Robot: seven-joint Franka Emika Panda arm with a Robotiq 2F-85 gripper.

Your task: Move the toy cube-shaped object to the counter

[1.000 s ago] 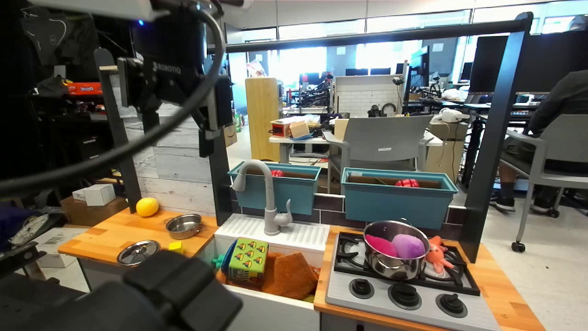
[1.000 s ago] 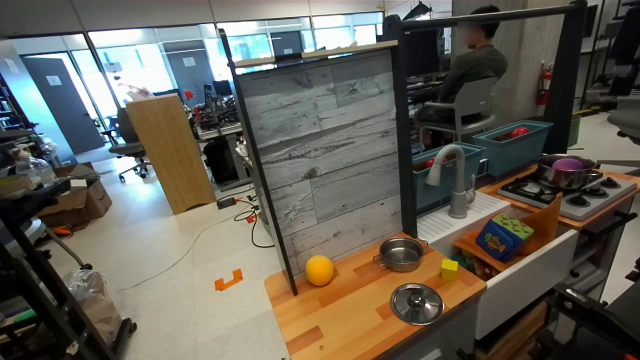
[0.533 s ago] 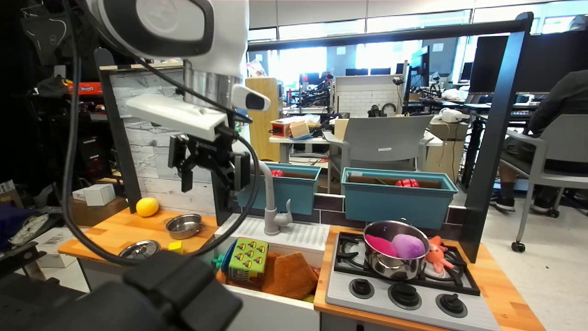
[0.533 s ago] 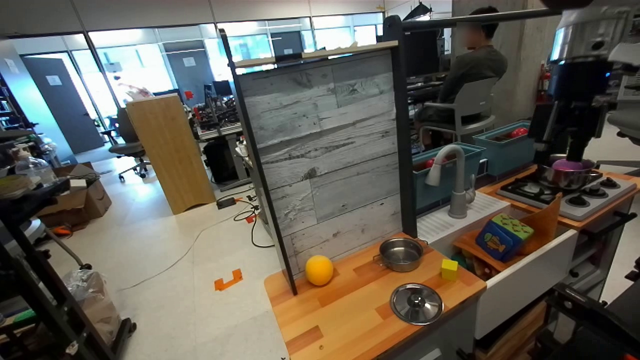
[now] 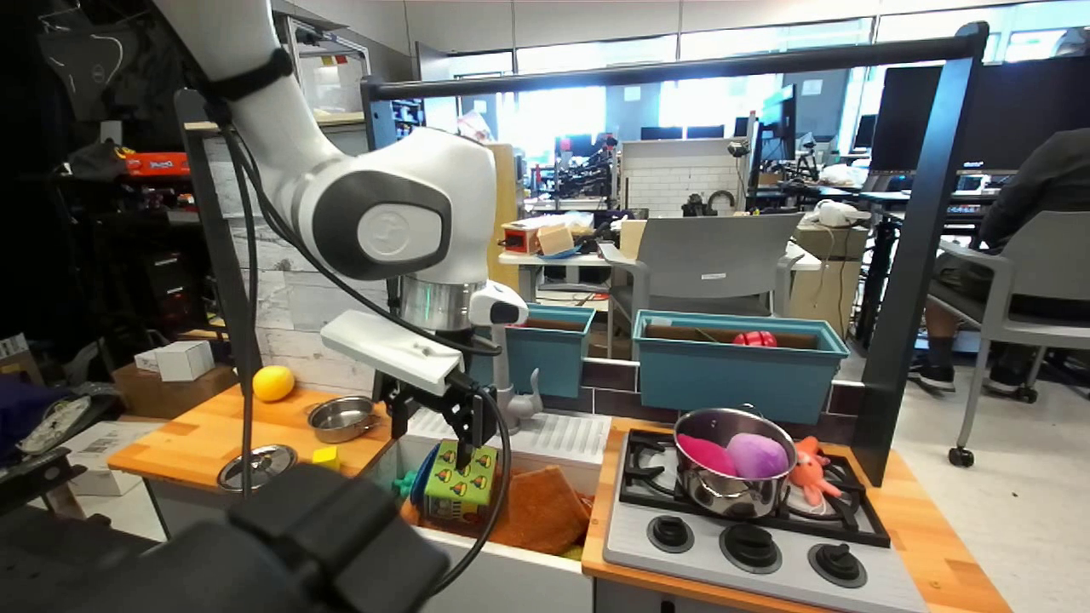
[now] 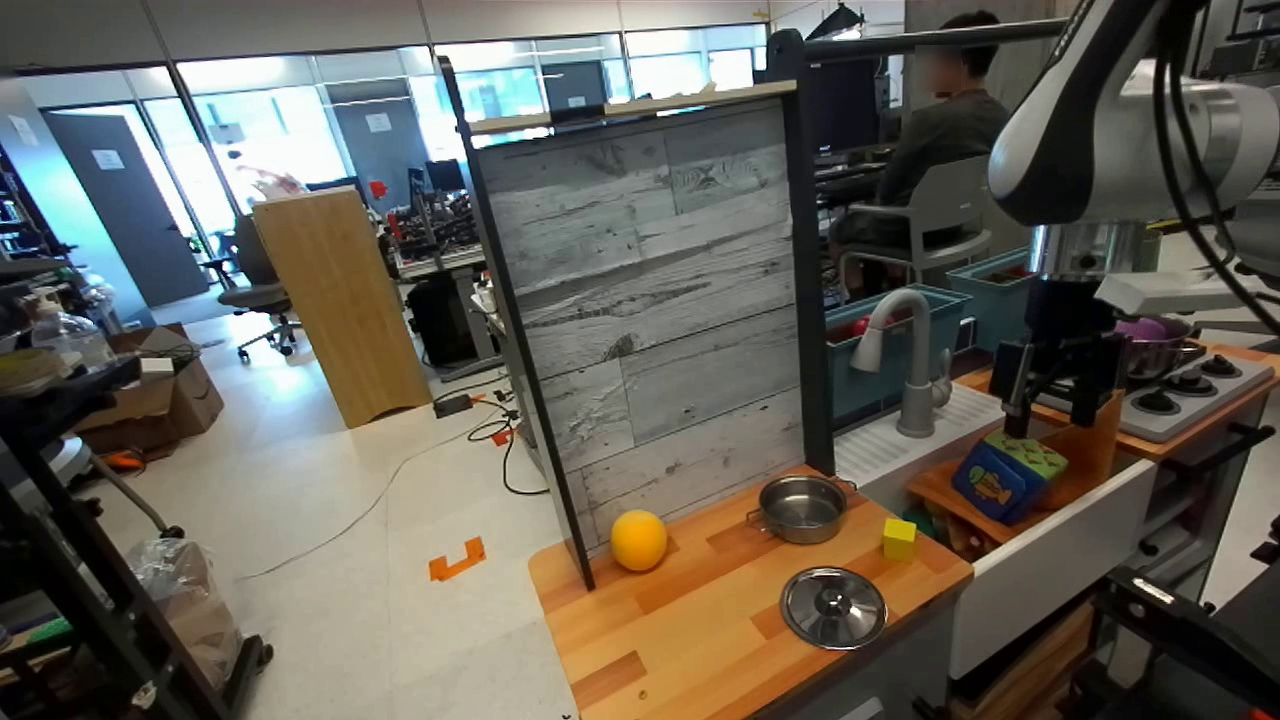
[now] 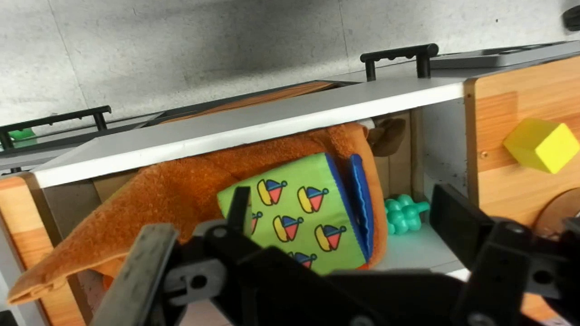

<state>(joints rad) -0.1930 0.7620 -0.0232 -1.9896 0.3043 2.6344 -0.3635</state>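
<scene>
In the wrist view the black gripper [image 7: 342, 206] stands wide, its fingers [image 7: 239, 210] well apart. Between and beneath them lies the green cloth cube printed with sailboats [image 7: 301, 215], tilted on a rust-orange towel [image 7: 190, 194] in the white sink [image 7: 272, 130]; one finger overlaps its edge, touching or not I cannot tell. Its blue fish side [image 6: 990, 486] shows in an exterior view. Near the sink, a small yellow block [image 7: 539, 142] sits on the light-brown wooden counter [image 7: 500, 188]. Farther off, a coral plush octopus [image 5: 811, 470] beside the silver metal pot [image 5: 737, 498] shows only in an exterior view. Well behind, a red object [image 5: 158, 163] there bears white lettering too small to read.
</scene>
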